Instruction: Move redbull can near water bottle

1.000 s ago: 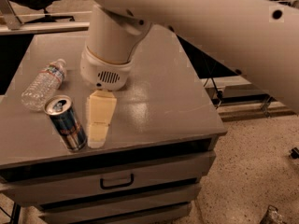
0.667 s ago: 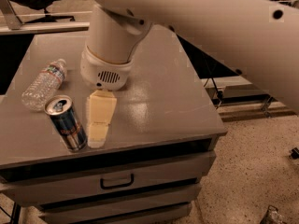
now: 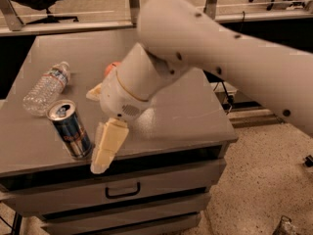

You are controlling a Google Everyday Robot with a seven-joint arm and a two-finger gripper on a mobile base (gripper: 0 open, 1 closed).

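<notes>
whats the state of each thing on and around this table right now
redbull can: upright, standing near the front left of the table
water bottle: lying on its side, cap on, behind the can
hand: low at the can's right side, over the table's front edge
top drawer: shut
orange object: mostly hidden behind the arm
</notes>
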